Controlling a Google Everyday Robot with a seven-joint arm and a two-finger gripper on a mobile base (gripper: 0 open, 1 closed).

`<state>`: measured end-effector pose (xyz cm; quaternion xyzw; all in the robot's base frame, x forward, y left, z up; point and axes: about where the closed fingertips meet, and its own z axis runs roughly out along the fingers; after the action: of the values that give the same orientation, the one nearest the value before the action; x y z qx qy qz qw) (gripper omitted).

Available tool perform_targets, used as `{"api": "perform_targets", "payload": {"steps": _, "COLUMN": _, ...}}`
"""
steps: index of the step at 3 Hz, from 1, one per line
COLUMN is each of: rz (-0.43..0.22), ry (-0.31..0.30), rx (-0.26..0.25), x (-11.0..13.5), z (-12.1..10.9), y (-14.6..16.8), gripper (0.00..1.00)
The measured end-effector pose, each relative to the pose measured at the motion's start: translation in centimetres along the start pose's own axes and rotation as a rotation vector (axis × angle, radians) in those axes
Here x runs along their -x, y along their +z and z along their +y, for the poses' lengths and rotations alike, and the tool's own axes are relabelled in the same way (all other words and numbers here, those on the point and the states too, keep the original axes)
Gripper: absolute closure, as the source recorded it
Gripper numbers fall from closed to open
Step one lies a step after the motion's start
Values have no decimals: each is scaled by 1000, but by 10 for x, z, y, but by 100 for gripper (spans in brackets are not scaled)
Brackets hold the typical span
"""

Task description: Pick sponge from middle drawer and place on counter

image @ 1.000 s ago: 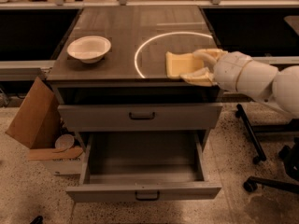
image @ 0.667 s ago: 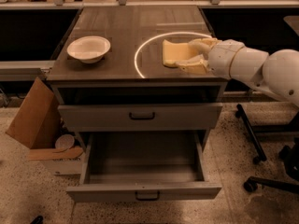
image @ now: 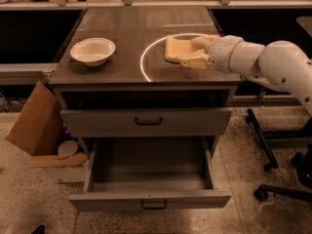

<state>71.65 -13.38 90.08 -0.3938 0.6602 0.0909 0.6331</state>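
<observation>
The pale yellow sponge [image: 173,48] is held in my gripper [image: 187,51], just above or on the counter [image: 122,28], inside the white arc [image: 145,62]. The gripper comes in from the right on a white arm, with one finger on each side of the sponge. The middle drawer [image: 151,177] is pulled open below, its flat grey tray bare and its dark bar handle [image: 153,204] facing front.
A white bowl [image: 92,50] sits on the counter's left part. The drawer with the taller front face [image: 146,122] is closed above the open one. A cardboard box [image: 36,121] leans left of the cabinet. Office chair legs [image: 265,145] stand at right.
My gripper has carried the sponge leftward and a little farther back over the counter, into the white arc. The drawers and bowl have not moved.
</observation>
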Motion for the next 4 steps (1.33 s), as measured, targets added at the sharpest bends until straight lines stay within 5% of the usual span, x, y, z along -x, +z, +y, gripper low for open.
{"api": "perform_targets", "payload": {"steps": 3, "rz": 14, "ry": 34, "rx": -3, "x": -11, "z": -5, "y": 24, "gripper": 4}}
{"api": "perform_targets", "payload": {"steps": 4, "rz": 19, "ry": 49, "rx": -13, "x": -17, "z": -6, "y": 19, "gripper": 0}}
